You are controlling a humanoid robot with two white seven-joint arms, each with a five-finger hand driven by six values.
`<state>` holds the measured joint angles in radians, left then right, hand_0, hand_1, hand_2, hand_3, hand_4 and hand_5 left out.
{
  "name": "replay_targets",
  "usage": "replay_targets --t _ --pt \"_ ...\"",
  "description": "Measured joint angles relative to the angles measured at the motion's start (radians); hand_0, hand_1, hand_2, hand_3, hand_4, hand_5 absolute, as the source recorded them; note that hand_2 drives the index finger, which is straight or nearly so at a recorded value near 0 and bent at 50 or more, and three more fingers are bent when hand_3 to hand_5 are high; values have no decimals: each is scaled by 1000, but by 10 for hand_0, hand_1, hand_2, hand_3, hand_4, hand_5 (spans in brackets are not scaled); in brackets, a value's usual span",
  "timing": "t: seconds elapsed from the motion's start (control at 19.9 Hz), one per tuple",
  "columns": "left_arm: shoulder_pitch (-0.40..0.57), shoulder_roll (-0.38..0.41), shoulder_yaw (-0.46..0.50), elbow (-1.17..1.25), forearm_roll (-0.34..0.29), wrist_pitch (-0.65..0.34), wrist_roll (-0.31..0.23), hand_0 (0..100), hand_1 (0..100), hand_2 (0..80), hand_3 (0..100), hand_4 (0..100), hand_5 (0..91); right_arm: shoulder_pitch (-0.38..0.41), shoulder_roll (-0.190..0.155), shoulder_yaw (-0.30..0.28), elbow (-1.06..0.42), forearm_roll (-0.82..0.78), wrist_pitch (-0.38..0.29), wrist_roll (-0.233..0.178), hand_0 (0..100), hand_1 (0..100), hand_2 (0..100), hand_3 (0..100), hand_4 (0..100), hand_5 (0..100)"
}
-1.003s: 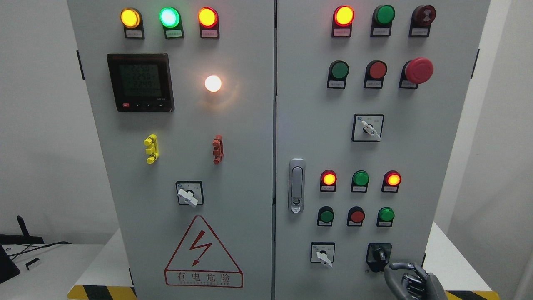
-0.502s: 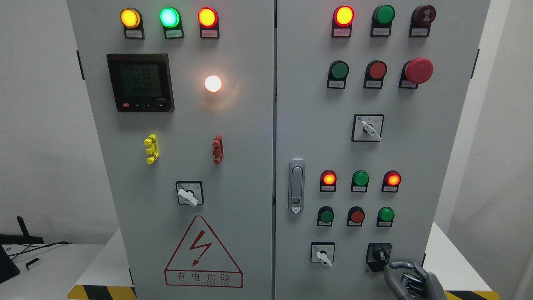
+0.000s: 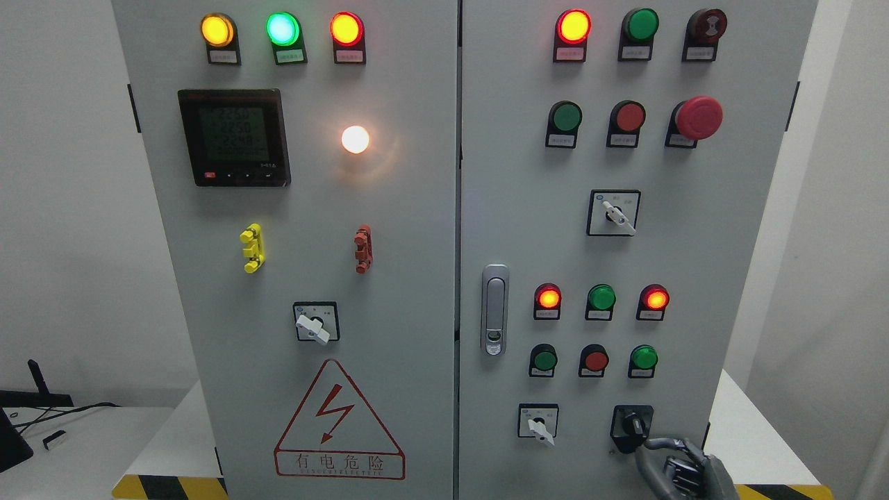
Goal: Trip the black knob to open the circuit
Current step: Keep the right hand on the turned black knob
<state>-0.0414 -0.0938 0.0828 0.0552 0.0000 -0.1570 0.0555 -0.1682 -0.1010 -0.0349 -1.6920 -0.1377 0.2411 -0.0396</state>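
Over the last second the right hand point(image 3: 684, 471) has crept up and to the left — its topmost finger point(image 3: 649, 442), which sat clear of the black knob point(image 3: 630, 422) a moment ago, now meets the knob's lower right edge. I'd judge the reach is nearly over and the turn itself not yet begun; the knob's pointer looks much as it did. The fingers are curled loosely, closed on nothing — the knob sits just above and left of them, at the lower right of the cabinet's right door point(image 3: 514, 208).

Far to the left of the fingers, the left door carries a dark glossy meter screen point(image 3: 234, 137) and a red-edged triangular warning sign point(image 3: 339, 422). Nearer, just left of the knob, a white-handled selector switch point(image 3: 538, 422) sits on a square plate. Above the fingertips runs a row of round domed lamps point(image 3: 601, 298), smooth plastic, two glowing red. The doors are flat, matte grey painted metal; the hand is dull grey, jointed, metallic-looking. The left hand is out of sight.
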Motion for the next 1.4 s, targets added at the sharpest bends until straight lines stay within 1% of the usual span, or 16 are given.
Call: replay_targets --t 0.55,1.4 --pt "0 0 0 0 0 0 0 120 389 0 0 0 0 -8 4 21 -2 1 -3 -5 323 709 462 1000 1000 939" --pt "0 0 0 0 0 0 0 120 389 0 0 0 0 -1 9 32 -22 1 1 -1 331 707 463 1000 1000 939"
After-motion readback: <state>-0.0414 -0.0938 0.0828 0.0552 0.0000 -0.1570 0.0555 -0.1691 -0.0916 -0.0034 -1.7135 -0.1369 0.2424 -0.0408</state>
